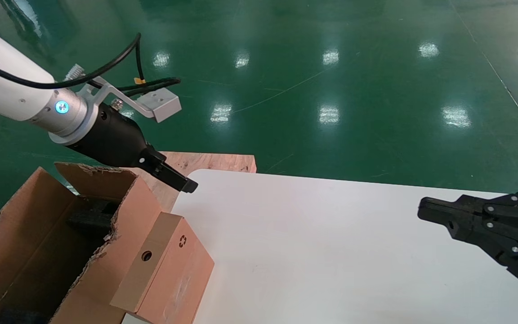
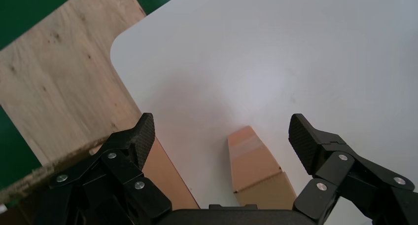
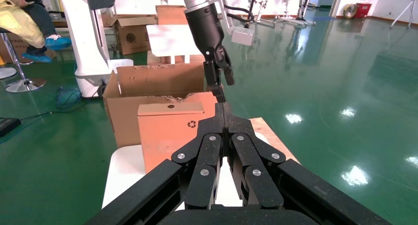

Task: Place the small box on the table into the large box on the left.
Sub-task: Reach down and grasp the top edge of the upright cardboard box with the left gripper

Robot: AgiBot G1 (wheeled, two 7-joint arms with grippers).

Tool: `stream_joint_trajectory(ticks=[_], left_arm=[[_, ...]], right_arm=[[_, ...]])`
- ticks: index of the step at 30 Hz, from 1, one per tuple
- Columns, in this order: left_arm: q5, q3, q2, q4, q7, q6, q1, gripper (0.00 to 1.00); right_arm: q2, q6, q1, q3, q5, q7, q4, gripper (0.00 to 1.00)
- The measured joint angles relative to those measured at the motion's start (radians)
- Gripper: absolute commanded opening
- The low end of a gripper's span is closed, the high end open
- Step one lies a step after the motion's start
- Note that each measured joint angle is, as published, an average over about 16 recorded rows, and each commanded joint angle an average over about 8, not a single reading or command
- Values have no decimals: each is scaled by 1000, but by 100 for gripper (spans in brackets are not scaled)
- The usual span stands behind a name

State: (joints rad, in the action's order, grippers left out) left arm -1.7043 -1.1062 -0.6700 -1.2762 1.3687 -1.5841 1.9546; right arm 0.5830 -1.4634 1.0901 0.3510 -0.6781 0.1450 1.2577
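The small box (image 1: 164,270), brown with a round hole and a recycling symbol, stands at the left edge of the white table (image 1: 331,252), against the large box (image 1: 61,243). The large box has ragged flaps and a dark inside. My left gripper (image 1: 187,184) hovers above the table's far left corner, just behind the small box, open and holding nothing. In the left wrist view the small box (image 2: 256,170) lies below, between the spread fingers (image 2: 143,136), apart from both. My right gripper (image 1: 423,210) is shut and empty over the table's right side, pointing at the small box (image 3: 167,131).
A raw wooden board (image 1: 214,162) lies behind the table's far left corner, under my left arm. Green floor surrounds the table. In the right wrist view, other cartons (image 3: 130,35) and a white robot base (image 3: 88,42) stand far behind the large box (image 3: 148,84).
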Motion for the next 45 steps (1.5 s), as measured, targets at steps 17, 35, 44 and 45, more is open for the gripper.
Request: stream_joint_trajectory(ticks=[17, 35, 44, 45], left_arm=[[133, -165, 44, -65, 170, 10, 95, 100], [259, -374, 77, -78, 224, 23, 190, 100], [285, -447, 79, -79, 232, 35, 210, 100], [288, -453, 79, -79, 233, 37, 211, 100]], right_arm=[[0, 0, 0, 0, 0, 0, 0, 0], [0, 0, 0, 0, 0, 0, 0, 0], [0, 0, 0, 0, 0, 0, 0, 0], [0, 0, 0, 0, 0, 0, 0, 0]])
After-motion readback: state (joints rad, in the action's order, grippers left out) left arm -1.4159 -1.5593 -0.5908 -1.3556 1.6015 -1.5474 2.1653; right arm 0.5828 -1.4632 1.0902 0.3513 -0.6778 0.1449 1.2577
